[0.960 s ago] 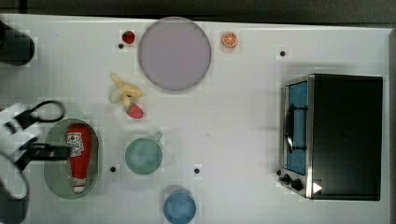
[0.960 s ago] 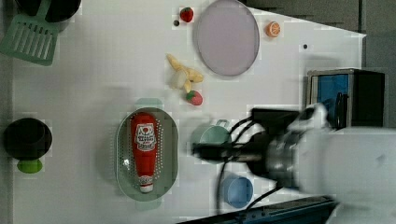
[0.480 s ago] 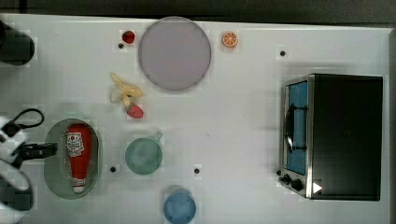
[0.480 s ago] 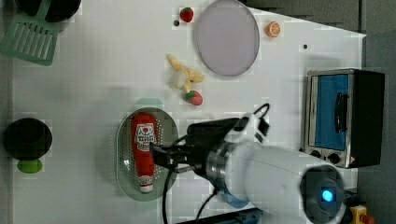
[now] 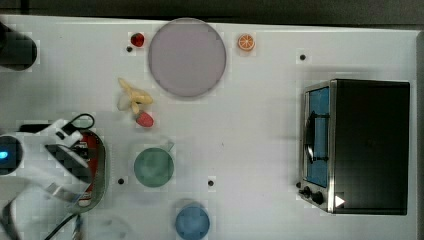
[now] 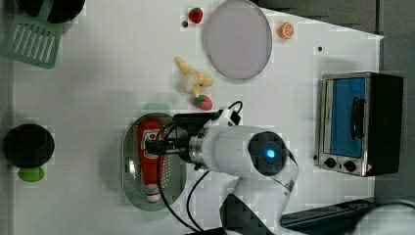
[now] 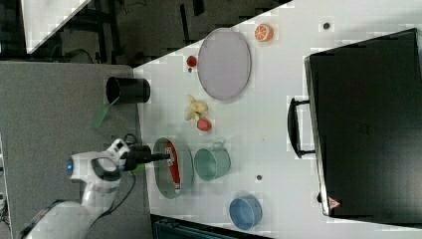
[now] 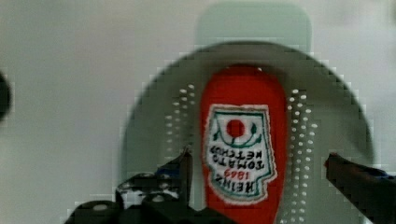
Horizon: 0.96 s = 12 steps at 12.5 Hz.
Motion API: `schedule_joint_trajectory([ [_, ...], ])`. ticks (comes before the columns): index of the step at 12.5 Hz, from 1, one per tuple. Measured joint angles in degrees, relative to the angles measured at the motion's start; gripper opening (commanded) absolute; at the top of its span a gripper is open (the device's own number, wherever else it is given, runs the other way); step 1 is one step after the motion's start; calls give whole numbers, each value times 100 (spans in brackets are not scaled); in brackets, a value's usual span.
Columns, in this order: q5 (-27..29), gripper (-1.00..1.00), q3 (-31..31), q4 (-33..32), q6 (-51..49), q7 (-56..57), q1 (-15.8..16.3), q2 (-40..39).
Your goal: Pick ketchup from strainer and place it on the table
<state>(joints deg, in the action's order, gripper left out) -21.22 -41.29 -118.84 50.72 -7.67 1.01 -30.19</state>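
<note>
The ketchup [image 6: 148,171], a red bottle with a white cap and a white-and-red label, lies flat in the pale green strainer [image 6: 128,169] on the white table [image 5: 250,125]. My gripper [image 6: 157,146] hovers over the bottle's labelled body and is open. In the wrist view the label of the ketchup [image 8: 238,154] sits between the two dark fingertips [image 8: 184,168], which stand apart on either side of the bottle over the perforated strainer [image 8: 154,135]. From the top view my arm covers most of the strainer [image 5: 102,172], leaving a strip of ketchup [image 5: 91,145] showing.
A green mug [image 5: 153,167] stands just beside the strainer, with a blue cup [image 5: 192,222] past it. A banana [image 5: 132,97], a strawberry [image 5: 145,119], a lilac plate [image 5: 186,57] and a toaster oven [image 5: 360,145] lie farther off. A black cup [image 6: 28,145] sits on the strainer's other side.
My arm has swung in across the left view from its right and now sits over the strainer and the ketchup. The fingers have stayed open; the bottle has not moved.
</note>
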Motion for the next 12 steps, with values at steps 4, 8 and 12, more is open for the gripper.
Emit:
schedule_joint_trajectory([
  [4, -652, 100, 294, 11, 484, -506, 70, -674],
  [8, -741, 68, 386, 145, 713, -880, 211, -887],
  [12, -930, 18, 467, 235, 892, -1027, 356, -943],
])
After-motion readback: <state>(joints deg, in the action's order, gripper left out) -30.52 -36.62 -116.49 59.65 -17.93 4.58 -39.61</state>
